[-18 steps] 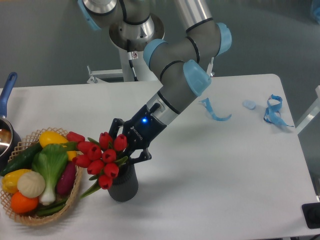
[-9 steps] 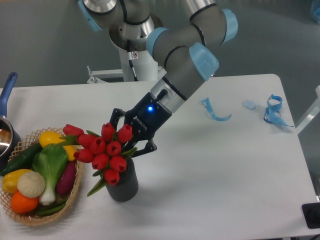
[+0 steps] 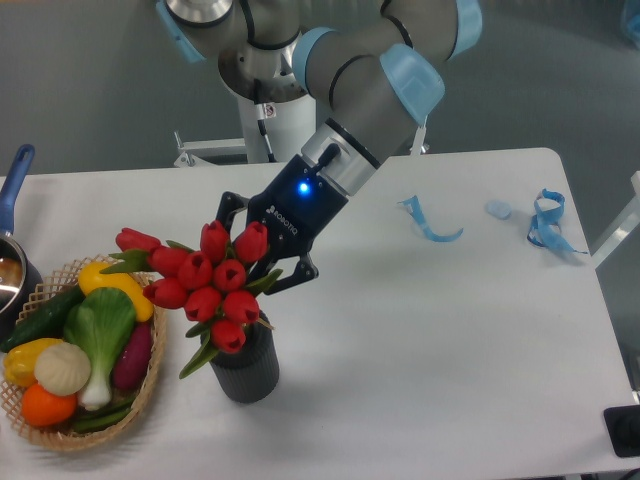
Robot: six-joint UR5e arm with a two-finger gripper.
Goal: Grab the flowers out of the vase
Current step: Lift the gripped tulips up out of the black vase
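One bunch of red tulip buds with green stems and leaves, the flowers (image 3: 205, 285), sits at the near left of the white worktop (image 3: 430, 350), its heads leaning left over the rim of the small dark grey ribbed cylindrical vase (image 3: 244, 365). The lower stems and a drooping green leaf meet the mouth of the vase, though how far down they reach inside cannot be made out. The black two-finger hand (image 3: 262, 272) comes in from the upper right on a grey arm with pale blue joint caps, a blue light glowing on its wrist. Its fingers are closed in on the right side of the bunch, just behind the buds, and appear to grip the stems; the contact itself is hidden by blooms and leaves.

Just left of the vase stands a woven wicker basket (image 3: 142, 395) filled with toy vegetables (image 3: 90, 340) in green, yellow, orange, white and purple; the leftmost tulip bud hangs above its far rim. At the far left edge a pot with a blue handle (image 3: 14, 190) is partly cut off by the frame. Well apart on the right of the worktop lie several pale blue strips (image 3: 548, 222), one curled near the middle and a tangle nearer the right edge. The arm's base stands behind the worktop's far edge.
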